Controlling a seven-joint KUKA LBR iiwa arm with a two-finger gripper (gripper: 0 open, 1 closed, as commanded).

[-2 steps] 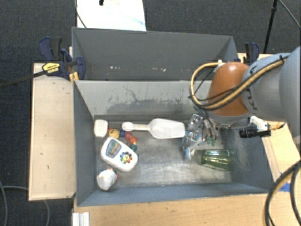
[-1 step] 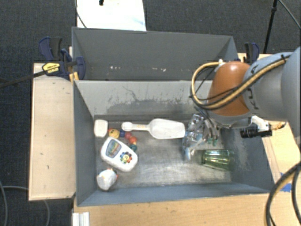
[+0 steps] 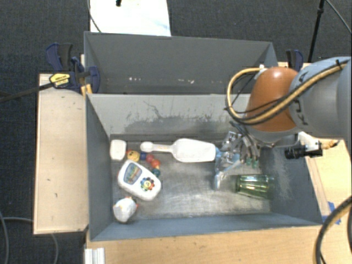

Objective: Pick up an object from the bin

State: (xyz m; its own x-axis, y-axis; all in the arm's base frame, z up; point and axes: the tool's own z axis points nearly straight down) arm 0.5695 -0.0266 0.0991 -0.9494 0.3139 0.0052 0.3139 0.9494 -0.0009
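My gripper [image 3: 224, 164] hangs low over the right half of the bin floor. It sits between the bowl end of a white plastic scoop [image 3: 184, 150] on its left and a green see-through glass [image 3: 253, 185] lying on its side just below and to its right. The scoop's handle points left along the back of the floor. I see nothing held in the gripper.
On the left side of the floor lie a white toy with coloured buttons [image 3: 138, 180], a small white block [image 3: 117, 149], some small coloured beads [image 3: 149, 159] and a white crumpled lump [image 3: 124, 209]. The arm with its orange cover and cables comes in from the right.
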